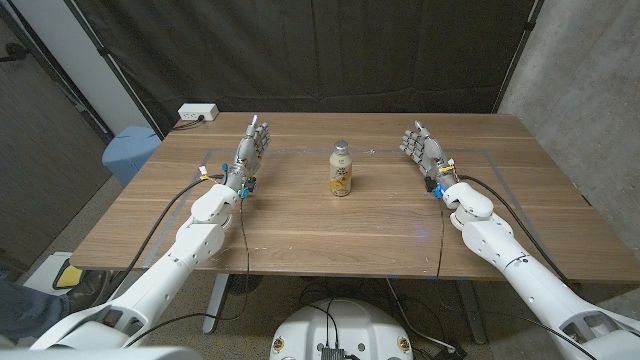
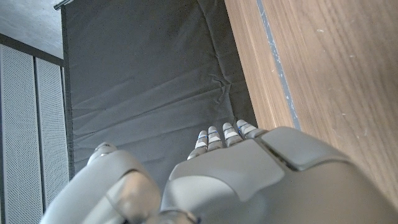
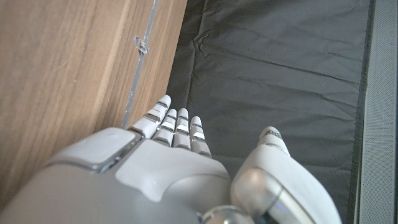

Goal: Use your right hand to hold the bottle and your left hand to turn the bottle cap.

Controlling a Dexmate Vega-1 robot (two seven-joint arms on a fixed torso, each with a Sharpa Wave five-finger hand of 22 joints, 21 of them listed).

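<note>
Head view: I see the bottle (image 1: 341, 169) standing upright near the middle of the desk (image 1: 300, 225), somewhat closer to the far edge than the near one. It has a pale cap (image 1: 341, 146) in place, a yellow-orange label, and I cannot tell how full it is.

My left hand (image 1: 249, 149) sits toward the desk's left side, well apart from the bottle, fingers extended and holding nothing. My right hand (image 1: 423, 148) sits toward the right side, also well apart from the bottle, fingers apart and slightly curved, nothing in it. The bottle stands between the two hands, touched by neither.

A white power strip (image 1: 197, 113) lies at the far left corner of the desk. A dark curtain (image 1: 330, 50) hangs behind the far edge.

Left wrist view: palm side of the left hand (image 2: 249, 180) with fingertips (image 2: 230, 130) reaching toward the curtain (image 2: 143, 81); a taped line (image 2: 277, 62) runs along the desk surface.

Right wrist view: palm side of the right hand (image 3: 155, 174), fingers (image 3: 177, 127) straight, thumb (image 3: 273, 146) set apart; a taped line (image 3: 140, 68) on the wood.
</note>
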